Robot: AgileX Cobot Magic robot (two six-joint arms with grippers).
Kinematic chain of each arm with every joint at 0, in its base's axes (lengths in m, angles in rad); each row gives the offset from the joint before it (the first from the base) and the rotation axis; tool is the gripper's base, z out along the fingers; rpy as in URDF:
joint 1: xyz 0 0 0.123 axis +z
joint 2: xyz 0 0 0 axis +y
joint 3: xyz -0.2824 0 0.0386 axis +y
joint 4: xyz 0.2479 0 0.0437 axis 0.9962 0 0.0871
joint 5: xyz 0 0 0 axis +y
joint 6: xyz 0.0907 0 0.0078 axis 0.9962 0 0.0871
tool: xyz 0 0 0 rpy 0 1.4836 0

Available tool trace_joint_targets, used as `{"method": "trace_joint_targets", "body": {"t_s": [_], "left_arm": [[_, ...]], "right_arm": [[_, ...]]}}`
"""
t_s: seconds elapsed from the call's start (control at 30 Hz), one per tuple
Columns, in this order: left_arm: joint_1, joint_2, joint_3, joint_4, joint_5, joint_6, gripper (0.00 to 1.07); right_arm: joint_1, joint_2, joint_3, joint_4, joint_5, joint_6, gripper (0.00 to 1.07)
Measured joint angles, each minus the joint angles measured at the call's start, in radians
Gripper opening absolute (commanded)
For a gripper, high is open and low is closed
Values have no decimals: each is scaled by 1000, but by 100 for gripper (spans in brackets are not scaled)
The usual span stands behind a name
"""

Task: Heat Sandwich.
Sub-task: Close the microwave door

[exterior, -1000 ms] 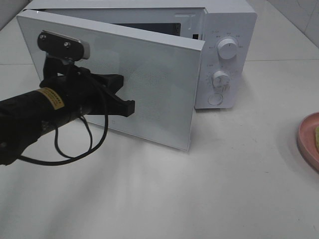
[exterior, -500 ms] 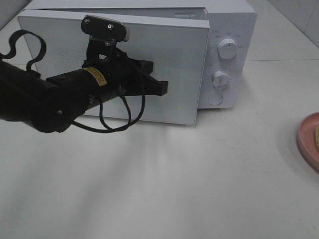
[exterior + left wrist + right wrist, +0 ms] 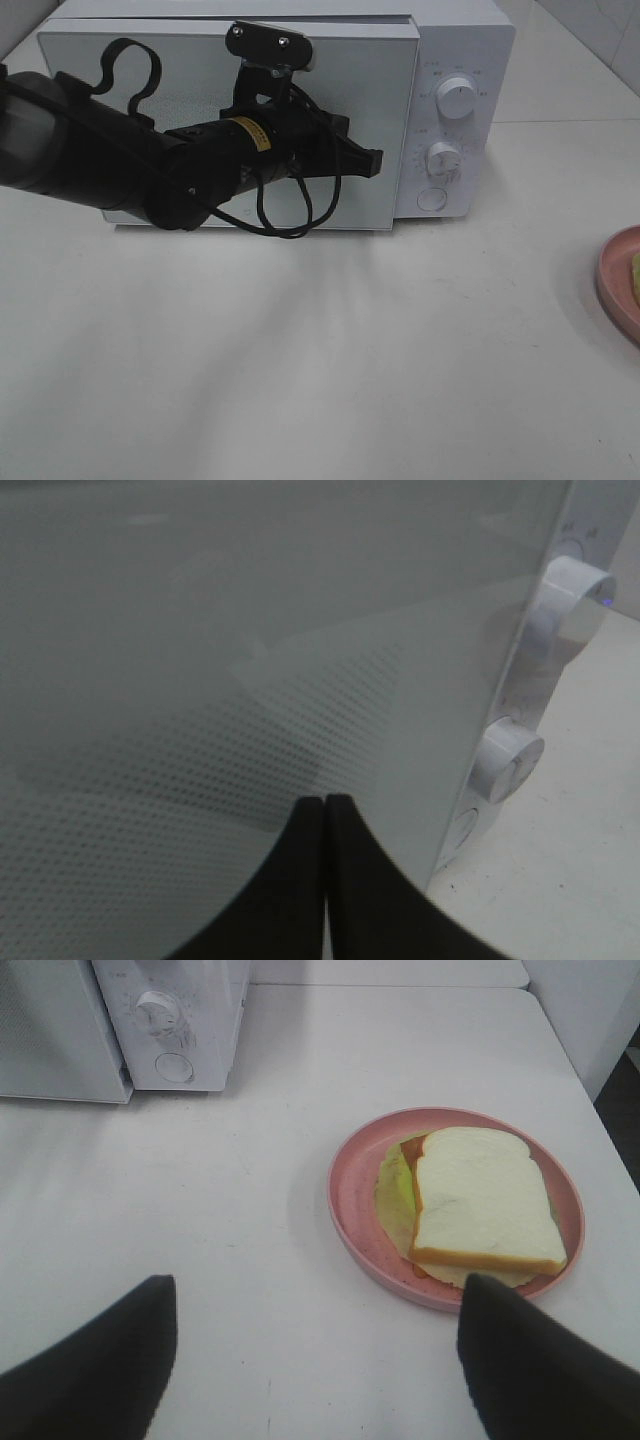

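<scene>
The sandwich [image 3: 480, 1200], white bread over green and orange filling, lies on a round pink plate [image 3: 350, 1210] on the white table. In the high view only a sliver of the sandwich [image 3: 636, 272] and the plate [image 3: 612, 278] shows at the right edge. My left gripper [image 3: 374, 160] is shut, empty, with its tip against the white microwave door [image 3: 380, 80]. That door lies almost flush with the microwave body. The wrist view shows the same left gripper [image 3: 325, 810] pressed on the dotted door [image 3: 250, 630]. My right gripper [image 3: 315, 1305] hangs open above the table, short of the plate.
The microwave's control panel [image 3: 455, 130] carries two knobs, upper [image 3: 458, 97] and lower [image 3: 443, 158], with a round button [image 3: 432, 198] beneath. My left arm [image 3: 120, 160] and its looping cable stretch across the door front. White table [image 3: 330, 360] spreads before the microwave.
My left arm swept right and toward the microwave, pushing the door from partly open to nearly flush with the body. The plate and sandwich stayed put.
</scene>
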Motion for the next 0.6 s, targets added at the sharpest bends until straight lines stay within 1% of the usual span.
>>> {"method": "trace_joint_targets", "body": {"t_s": [0.07, 0.1, 0.13, 0.2, 0.23, 0.27, 0.3, 0.4, 0.6], "left_arm": [[-5, 14, -23, -8, 18, 17, 0], [-5, 14, -23, -8, 18, 17, 0], [-7, 26, -53, -35, 40, 51, 0], [-7, 37, -81, -76, 66, 89, 0], [-7, 44, -91, -96, 77, 102, 0], [-7, 44, -91, -96, 77, 102, 0], [-5, 57, -120, -130, 95, 131, 0], [-7, 80, -162, -144, 154, 163, 0], [-8, 84, -175, -150, 183, 167, 0]], "right_arm": [[0, 0, 0, 0, 0, 0, 75], [0, 0, 0, 0, 0, 0, 75], [0, 0, 0, 0, 0, 0, 75], [0, 0, 0, 0, 0, 0, 75], [0, 0, 0, 0, 0, 0, 75], [0, 0, 0, 0, 0, 0, 75], [0, 0, 0, 0, 0, 0, 75], [0, 0, 0, 1, 0, 0, 75], [0, 0, 0, 1, 0, 0, 75]]}}
